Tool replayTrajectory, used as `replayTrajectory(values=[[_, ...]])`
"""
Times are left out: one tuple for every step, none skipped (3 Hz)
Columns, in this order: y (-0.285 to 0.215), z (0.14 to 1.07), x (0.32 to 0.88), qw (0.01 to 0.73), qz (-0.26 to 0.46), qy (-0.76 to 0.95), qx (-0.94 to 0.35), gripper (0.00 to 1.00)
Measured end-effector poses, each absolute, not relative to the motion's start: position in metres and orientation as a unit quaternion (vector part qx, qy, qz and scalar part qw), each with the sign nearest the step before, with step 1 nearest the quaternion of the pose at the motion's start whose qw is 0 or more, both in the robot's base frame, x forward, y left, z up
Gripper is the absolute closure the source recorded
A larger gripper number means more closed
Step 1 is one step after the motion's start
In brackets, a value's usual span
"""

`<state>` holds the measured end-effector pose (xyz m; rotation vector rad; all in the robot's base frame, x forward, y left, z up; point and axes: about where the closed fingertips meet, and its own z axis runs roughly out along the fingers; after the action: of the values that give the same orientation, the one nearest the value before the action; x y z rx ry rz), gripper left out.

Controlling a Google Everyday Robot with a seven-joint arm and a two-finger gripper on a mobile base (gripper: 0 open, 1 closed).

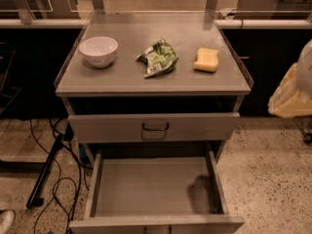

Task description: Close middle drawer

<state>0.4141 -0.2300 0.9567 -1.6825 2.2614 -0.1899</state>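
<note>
The middle drawer (pixel 155 186) is pulled far out of the grey cart. Its shallow tray is empty, and its flat front panel (pixel 156 224) lies at the bottom edge of the view. Above it the top drawer front (pixel 154 127) with a dark loop handle stands slightly out from the cart. My gripper (pixel 291 92) appears as a blurred pale yellow and white shape at the right edge. It is higher than the cart top, to the right of the cart, and touches neither drawer. The lowest drawer is out of view.
On the cart top (pixel 122 77) sit a white bowl (pixel 98 51), a green snack bag (pixel 157 58) and a yellow sponge (pixel 206 60). Black cables and a dark bar (pixel 45 177) lie on the speckled floor to the left. Dark counters stand behind the cart.
</note>
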Motion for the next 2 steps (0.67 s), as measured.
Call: replayTrajectory(values=[[-0.258, 0.886, 0.371, 0.103, -0.073, 0.812, -0.570, 1.00], [-0.275, 0.843, 0.342, 0.065, -0.066, 0.825, -0.558, 1.00]])
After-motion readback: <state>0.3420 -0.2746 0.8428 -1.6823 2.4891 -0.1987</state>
